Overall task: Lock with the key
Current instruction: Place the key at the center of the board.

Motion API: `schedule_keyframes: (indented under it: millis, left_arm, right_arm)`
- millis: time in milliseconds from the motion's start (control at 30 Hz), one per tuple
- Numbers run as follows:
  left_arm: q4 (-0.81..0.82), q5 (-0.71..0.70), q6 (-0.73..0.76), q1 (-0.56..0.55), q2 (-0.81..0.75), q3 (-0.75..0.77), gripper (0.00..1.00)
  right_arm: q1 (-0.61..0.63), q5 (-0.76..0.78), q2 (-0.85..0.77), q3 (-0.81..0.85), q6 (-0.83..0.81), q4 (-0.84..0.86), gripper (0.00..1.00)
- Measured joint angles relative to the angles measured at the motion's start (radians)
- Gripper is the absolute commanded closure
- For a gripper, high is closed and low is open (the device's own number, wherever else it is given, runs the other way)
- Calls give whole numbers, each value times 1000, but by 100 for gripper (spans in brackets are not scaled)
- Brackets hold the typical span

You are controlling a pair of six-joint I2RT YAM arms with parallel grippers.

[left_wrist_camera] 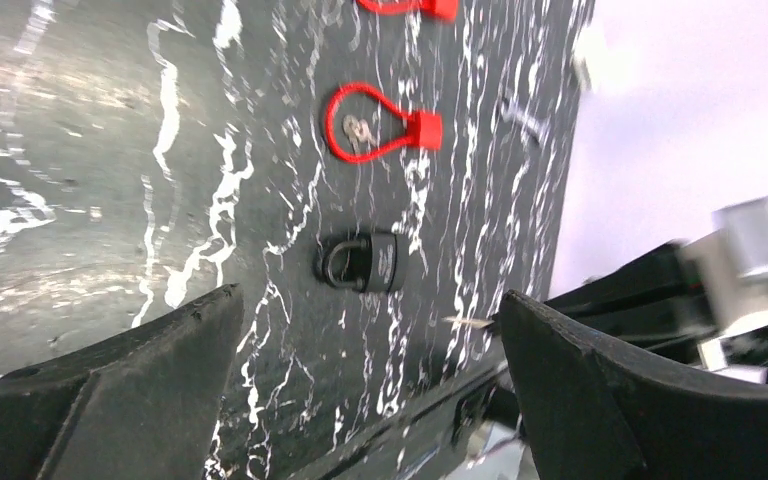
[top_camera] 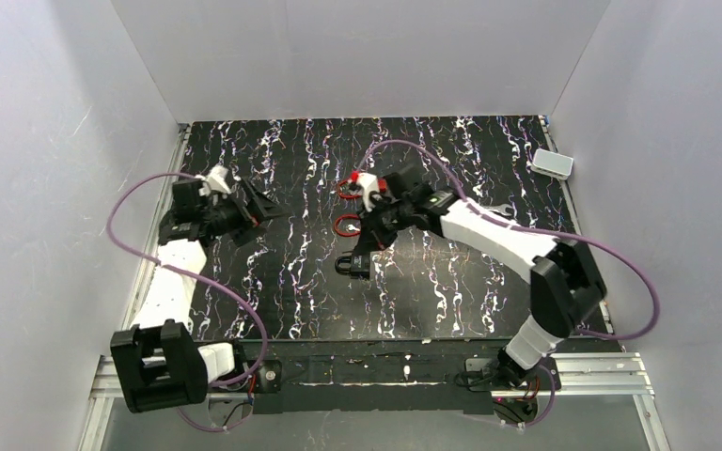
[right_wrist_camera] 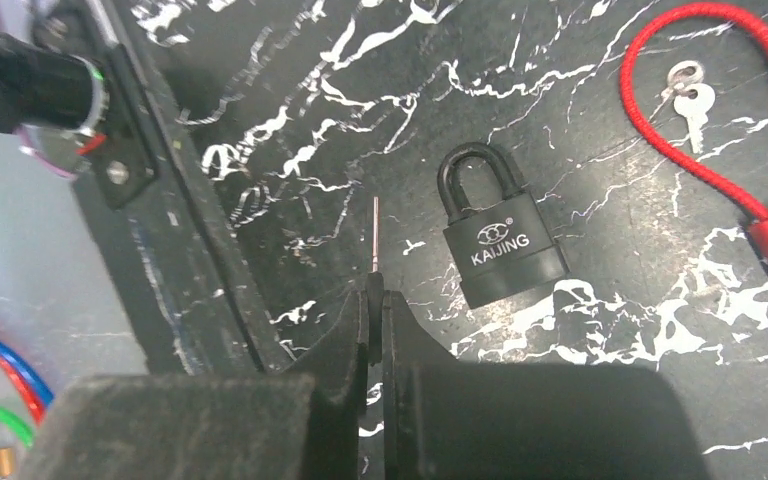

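The black padlock (top_camera: 353, 265) (right_wrist_camera: 500, 245) lies flat on the black marbled table (top_camera: 451, 291), its shackle closed and the word KAIJING on its body. My right gripper (top_camera: 365, 246) (right_wrist_camera: 375, 290) hovers just beside it, shut on the dark head of the key (right_wrist_camera: 375, 230). The thin blade of the key sticks out past the fingertips, to the left of the padlock and clear of it. My left gripper (top_camera: 268, 211) (left_wrist_camera: 370, 300) stands wide open and empty at the table's left. It looks across at the padlock (left_wrist_camera: 363, 262) from a distance.
Two red cable locks (top_camera: 346, 225) (top_camera: 348, 186) lie behind the padlock; the nearer one (right_wrist_camera: 695, 130) has small silver keys (right_wrist_camera: 693, 95) inside its loop. A white box (top_camera: 552, 163) sits at the back right corner. White walls enclose the table.
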Motion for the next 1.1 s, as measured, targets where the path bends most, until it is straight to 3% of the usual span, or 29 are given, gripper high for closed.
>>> schedule_keyframes:
  millis: [200,867,1100]
  left_arm:
    - [42,36,-69,172,-85,-63,2]
    - [87,104,-141,185,-71,-81,2]
    - [93,110,-142,190,-71,-87,2]
  right_arm:
    - [94,138,133,74,-78,-100,99]
    - [126,241,302,216,-132,-173,99]
    - [127,238,343,233,-134,-195,75]
